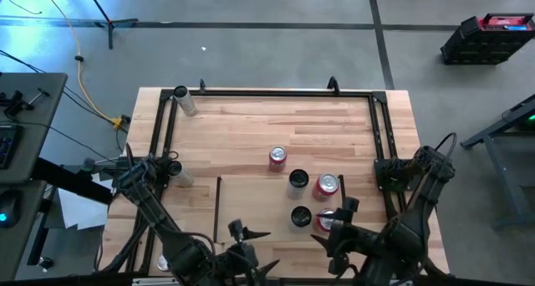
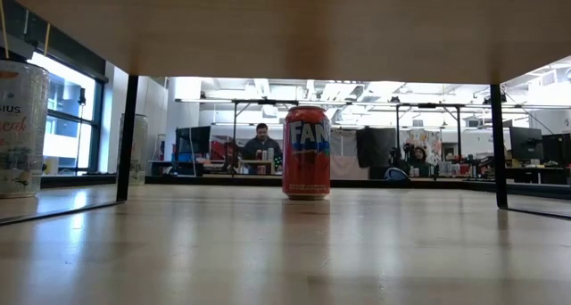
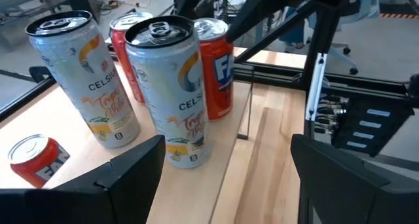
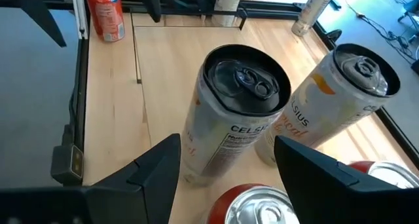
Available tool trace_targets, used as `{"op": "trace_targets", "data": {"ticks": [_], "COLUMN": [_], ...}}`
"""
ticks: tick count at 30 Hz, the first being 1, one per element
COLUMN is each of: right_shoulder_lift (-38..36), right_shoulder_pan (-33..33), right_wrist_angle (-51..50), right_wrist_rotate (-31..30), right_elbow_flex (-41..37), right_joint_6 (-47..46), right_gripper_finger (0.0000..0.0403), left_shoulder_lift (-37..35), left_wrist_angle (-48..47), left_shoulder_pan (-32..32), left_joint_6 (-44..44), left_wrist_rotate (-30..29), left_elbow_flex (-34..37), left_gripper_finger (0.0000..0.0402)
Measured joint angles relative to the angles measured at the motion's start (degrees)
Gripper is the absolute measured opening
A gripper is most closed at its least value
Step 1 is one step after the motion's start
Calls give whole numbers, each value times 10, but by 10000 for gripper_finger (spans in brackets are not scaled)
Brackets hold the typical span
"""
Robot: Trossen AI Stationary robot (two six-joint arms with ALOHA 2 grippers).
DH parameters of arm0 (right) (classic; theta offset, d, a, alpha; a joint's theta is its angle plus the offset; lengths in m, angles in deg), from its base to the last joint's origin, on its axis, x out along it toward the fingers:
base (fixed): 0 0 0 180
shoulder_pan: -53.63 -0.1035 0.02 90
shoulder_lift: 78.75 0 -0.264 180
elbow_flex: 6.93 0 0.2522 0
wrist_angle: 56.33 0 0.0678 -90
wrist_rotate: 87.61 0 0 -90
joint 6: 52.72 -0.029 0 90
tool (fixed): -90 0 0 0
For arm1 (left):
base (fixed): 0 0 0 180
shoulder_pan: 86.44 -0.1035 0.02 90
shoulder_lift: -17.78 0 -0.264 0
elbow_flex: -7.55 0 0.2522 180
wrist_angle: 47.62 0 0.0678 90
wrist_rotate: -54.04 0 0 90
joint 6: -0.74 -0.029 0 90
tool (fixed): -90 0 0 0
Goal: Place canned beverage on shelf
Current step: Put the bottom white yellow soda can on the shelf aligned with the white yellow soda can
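Several cans stand upright on their bases on the pale-wood shelf: two white Celsius cans and two red cans. Another red Fanta can stands on the table beyond the shelf. My left gripper is open at the shelf's near left, level with the nearer Celsius can and short of it. My right gripper is open above the near red can, facing a Celsius can.
Two more Celsius cans are on the table's left side, both standing upright. A black tube frame runs round the tabletop. Bare wood lies between the shelf's left rail and the frame.
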Motion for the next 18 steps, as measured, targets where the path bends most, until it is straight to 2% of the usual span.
{"op": "trace_targets", "data": {"ticks": [4, 7, 10, 13, 18], "right_shoulder_lift": [0, 1, 0, 0, 0], "right_shoulder_pan": [6, 6, -12, -31, -36], "right_wrist_angle": [0, -14, -27, -54, -141], "right_wrist_rotate": [18, 46, 28, -2, 15], "right_elbow_flex": [7, 53, 109, 143, 137], "right_joint_6": [35, 59, 95, 112, 61], "right_gripper_finger": [231, 231, 231, 231, 231], "left_shoulder_lift": [-11, -47, -88, -117, -158], "left_wrist_angle": [-4, -17, -57, -121, -215], "left_shoulder_pan": [6, 8, 11, 10, 6], "left_joint_6": [-20, -40, -44, -23, 59], "left_wrist_rotate": [11, 16, -5, -36, -60], "left_elbow_flex": [0, 0, -1, 1, 38], "left_gripper_finger": [321, 321, 321, 321, 321]}}
